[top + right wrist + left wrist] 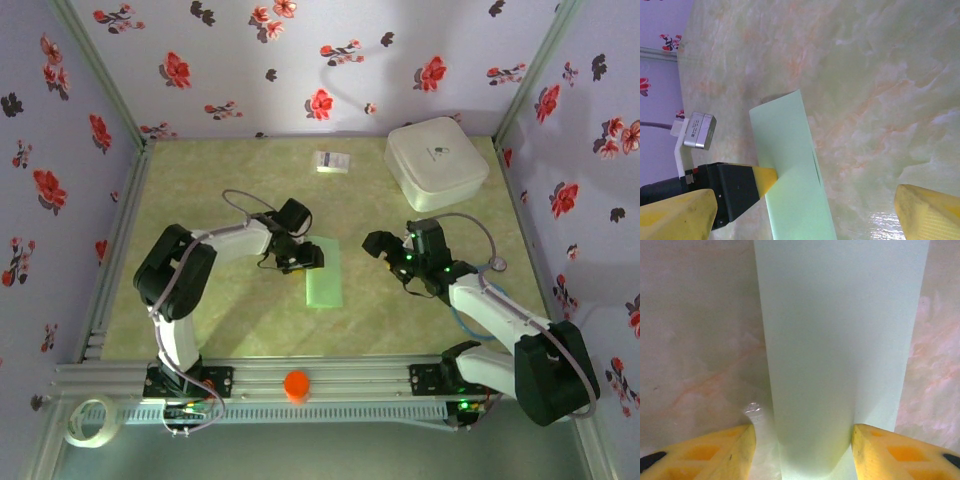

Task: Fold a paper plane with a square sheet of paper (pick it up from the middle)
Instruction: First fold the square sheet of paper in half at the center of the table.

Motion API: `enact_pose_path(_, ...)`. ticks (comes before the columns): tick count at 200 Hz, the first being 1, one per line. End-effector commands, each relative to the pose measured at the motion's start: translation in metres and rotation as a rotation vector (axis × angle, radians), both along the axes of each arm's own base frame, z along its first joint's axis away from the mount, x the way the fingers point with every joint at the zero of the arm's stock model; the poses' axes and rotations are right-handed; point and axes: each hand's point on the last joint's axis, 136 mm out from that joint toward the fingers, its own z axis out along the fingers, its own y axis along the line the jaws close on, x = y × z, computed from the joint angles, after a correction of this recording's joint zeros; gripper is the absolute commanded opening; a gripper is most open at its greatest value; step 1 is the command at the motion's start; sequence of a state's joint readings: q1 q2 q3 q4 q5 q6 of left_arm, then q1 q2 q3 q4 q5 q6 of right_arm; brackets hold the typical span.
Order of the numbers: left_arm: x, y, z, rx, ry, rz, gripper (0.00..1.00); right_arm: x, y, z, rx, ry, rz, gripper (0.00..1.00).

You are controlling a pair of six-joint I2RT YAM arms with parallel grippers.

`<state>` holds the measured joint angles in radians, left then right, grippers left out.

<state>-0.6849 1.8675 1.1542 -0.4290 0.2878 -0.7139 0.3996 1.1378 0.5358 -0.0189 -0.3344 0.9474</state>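
Note:
The square sheet of paper [324,272], pale mint green, lies folded in half on the table. It is a narrow flat rectangle rather than a paper plane. My left gripper [300,255] is at its far left end, open. In the left wrist view the strip [840,340] runs up from between the yellow fingertips [730,455]; the left one stands clear of the paper and the right one is over it, well inside its edge. My right gripper [385,250] hovers wide open to the right of the strip. Its wrist view shows the paper [785,145] with the left gripper's yellow tip resting on it.
A white rounded box [437,162] sits at the back right and a small white printed card [331,161] at the back middle. An orange cylinder [296,385] stands on the front rail, with a tape roll [88,420] at the front left. Floral walls enclose three sides.

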Motion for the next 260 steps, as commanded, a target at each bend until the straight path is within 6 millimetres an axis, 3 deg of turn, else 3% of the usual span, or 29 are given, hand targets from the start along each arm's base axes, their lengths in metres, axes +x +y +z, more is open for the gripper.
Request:
enact_pose_path(1,-0.001,0.011,-0.017,0.068,0.021,-0.026,0.55,0.005,0.006,0.011,0.022,-0.020,0.010,0.92)
enact_pose_path(104,-0.005,0.030,-0.040,0.197,0.061,-0.031,0.56,0.006,0.007,0.013,0.020,-0.023,0.017,0.92)
enact_pose_path(260,-0.001,0.033,-0.052,0.240,0.079,-0.032,0.56,0.004,0.007,0.006,0.013,-0.004,0.014,0.92)
